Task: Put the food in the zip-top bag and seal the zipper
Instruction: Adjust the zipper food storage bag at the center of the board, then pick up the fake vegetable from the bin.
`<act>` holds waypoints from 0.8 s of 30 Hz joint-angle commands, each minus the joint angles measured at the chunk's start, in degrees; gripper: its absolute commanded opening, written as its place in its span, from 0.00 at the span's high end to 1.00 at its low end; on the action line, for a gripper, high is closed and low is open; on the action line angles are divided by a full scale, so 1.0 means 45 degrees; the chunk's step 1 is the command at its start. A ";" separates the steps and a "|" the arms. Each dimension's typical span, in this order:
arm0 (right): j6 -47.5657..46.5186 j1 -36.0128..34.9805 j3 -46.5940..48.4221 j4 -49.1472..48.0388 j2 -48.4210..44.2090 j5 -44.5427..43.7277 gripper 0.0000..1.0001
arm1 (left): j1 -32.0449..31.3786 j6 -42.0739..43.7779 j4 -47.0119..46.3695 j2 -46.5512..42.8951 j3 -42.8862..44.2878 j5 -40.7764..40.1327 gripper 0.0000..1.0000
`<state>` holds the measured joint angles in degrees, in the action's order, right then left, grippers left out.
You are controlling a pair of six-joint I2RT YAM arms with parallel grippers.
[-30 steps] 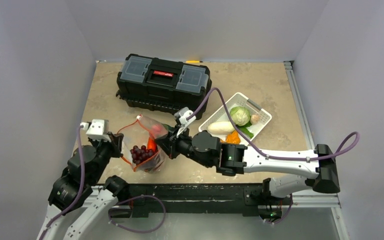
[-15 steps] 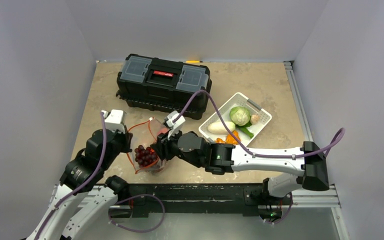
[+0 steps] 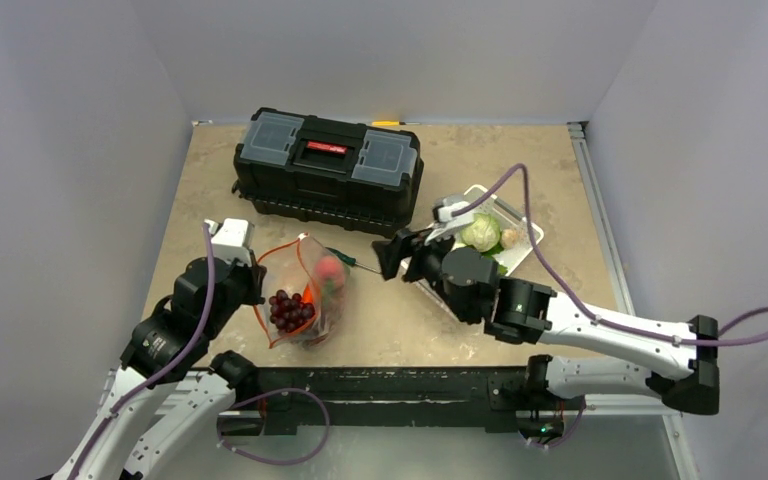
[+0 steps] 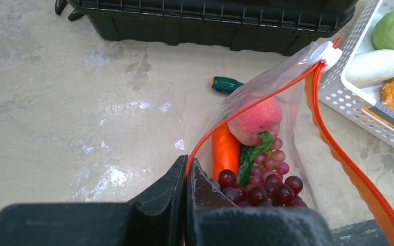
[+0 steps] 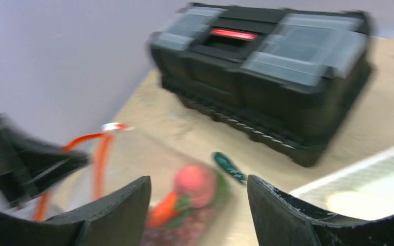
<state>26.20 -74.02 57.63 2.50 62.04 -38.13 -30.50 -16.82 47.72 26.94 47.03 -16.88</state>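
**Bag mouth held open at one corner only**

The left jaws pinch the rim of the clear crinkly plastic zip-top bag (image 4: 300, 138) at its thin orange-red zipper strip (image 4: 349, 171), near the table's left near corner. A slip there would likely let the mouth sag shut. Inside lie a pink peach (image 4: 254, 120), orange carrot (image 4: 224, 151) and purple-red grape bunch (image 4: 267, 184). The right jaws hang spread and empty. The white slatted basket (image 3: 535, 235), toward the right edge, holds a pale green cabbage (image 3: 480, 232)

Clear zip-top bag (image 3: 308, 292) near left-front corner, orange-red zipper (image 4: 338, 154) open; peach (image 4: 255, 121), carrot (image 4: 224, 151), grape bunch (image 4: 267, 189) inside. Cabbage (image 3: 480, 232) outside, toward right edge.
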 commanded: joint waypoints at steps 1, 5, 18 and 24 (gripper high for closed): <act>0.1903 0.2451 -0.1488 0.1895 -0.0955 -0.0952 0.31 | -0.0019 0.0241 -0.0426 -0.0020 0.0214 0.0002 1.00; 0.3059 0.4372 -0.2346 0.3057 -0.1487 -0.0635 0.30 | -0.0020 0.0251 -0.0430 0.0060 0.0216 0.0031 1.00; 0.3060 0.9948 -0.2767 0.2893 0.0559 0.1277 0.02 | -0.0019 0.0298 -0.0466 0.0168 0.0209 -0.0030 1.00; 0.1658 1.1252 -0.1908 0.2312 0.2493 0.2425 0.01 | -0.0020 0.0320 -0.0451 0.0389 0.0235 0.0002 1.00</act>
<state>38.06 -25.39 45.08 16.43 69.17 -30.20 -30.50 -16.69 47.64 27.75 47.03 -16.84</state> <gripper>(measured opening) 0.987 0.003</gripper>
